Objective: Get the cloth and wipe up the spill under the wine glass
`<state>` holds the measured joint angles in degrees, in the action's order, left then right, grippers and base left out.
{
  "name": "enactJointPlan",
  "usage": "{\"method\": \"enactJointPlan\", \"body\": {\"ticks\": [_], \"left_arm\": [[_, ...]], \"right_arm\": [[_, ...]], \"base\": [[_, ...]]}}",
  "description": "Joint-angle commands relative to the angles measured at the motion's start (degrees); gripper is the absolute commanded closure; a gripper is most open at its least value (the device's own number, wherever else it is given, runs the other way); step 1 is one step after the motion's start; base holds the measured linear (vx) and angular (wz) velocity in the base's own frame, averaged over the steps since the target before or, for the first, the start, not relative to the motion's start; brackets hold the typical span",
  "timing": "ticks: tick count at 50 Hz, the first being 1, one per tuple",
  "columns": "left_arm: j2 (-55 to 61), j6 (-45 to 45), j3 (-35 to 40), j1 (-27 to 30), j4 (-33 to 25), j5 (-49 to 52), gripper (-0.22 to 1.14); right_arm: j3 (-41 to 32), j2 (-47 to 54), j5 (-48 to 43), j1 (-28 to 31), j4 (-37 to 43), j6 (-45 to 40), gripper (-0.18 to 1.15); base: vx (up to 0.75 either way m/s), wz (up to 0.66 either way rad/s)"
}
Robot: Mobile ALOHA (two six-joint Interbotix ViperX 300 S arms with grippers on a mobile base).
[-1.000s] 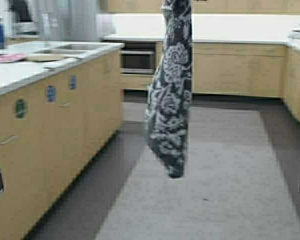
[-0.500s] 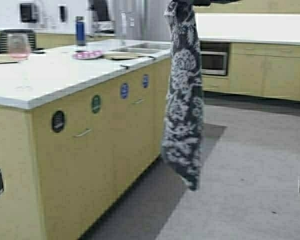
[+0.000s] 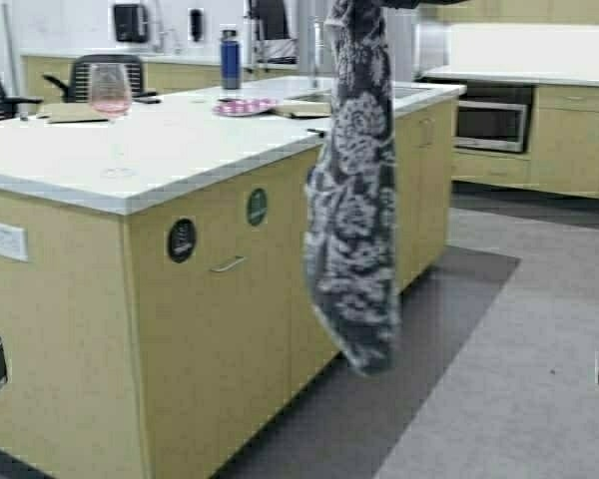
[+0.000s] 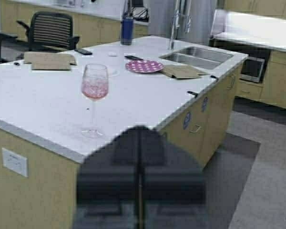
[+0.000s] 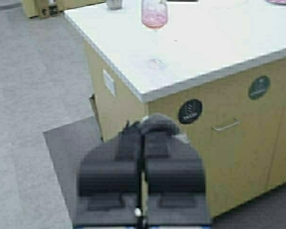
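Note:
The cloth (image 3: pixel 354 200), dark grey with a white floral print, hangs full length from the top middle of the high view, in front of the island's long side. My right gripper (image 5: pixel 142 136) is shut on a bunched end of the cloth (image 5: pixel 158 124). On the island's near corner stands the wine glass (image 3: pixel 110 92), upright, with pink liquid. It also shows in both wrist views, the wine glass (image 4: pixel 95 88) over a faint wet patch (image 4: pixel 86 131) round its foot. My left gripper (image 4: pixel 140 136) is shut and holds nothing, short of the counter edge.
The white-topped island (image 3: pixel 180 150) with tan cabinet fronts fills the left. On it are a pink dotted plate (image 3: pixel 243 106), a blue bottle (image 3: pixel 230 60), brown paper sheets (image 4: pixel 50 59) and a sink (image 4: pixel 196 54). Office chairs (image 3: pixel 105 72) stand behind; a grey rug (image 3: pixel 459 299) lies to the right.
The robot has driven and turned toward the island: the counter has slid right and nearer, and the wine glass has come further into view. The cloth still hangs, swaying slightly.

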<state>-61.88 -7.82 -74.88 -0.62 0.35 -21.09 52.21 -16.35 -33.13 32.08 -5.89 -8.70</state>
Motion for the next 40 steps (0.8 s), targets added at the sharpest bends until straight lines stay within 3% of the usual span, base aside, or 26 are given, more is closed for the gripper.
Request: {"method": "enactJointPlan", "body": {"ticks": [1,14,40], "left_arm": [[8.3,-0.1,3.6,0.1,0.5,-4.4,0.89],[22.5,-0.4,7.6,-1.7,1.5,-11.9,0.89],[24.3,-0.3,6.6,-2.6,2.0,-12.8,0.89]], "right_arm": [[-0.7,-0.7,-0.9,-0.1,0.1,0.0,0.91],[-0.8,-0.7,-0.8,-0.1,0.2,0.1,0.91],[-0.8,0.1,-0.9,0.0,0.2,-0.3,0.91]], "base": [[0.09,0.17],[0.12,0.17],[0.16,0.25]]}}
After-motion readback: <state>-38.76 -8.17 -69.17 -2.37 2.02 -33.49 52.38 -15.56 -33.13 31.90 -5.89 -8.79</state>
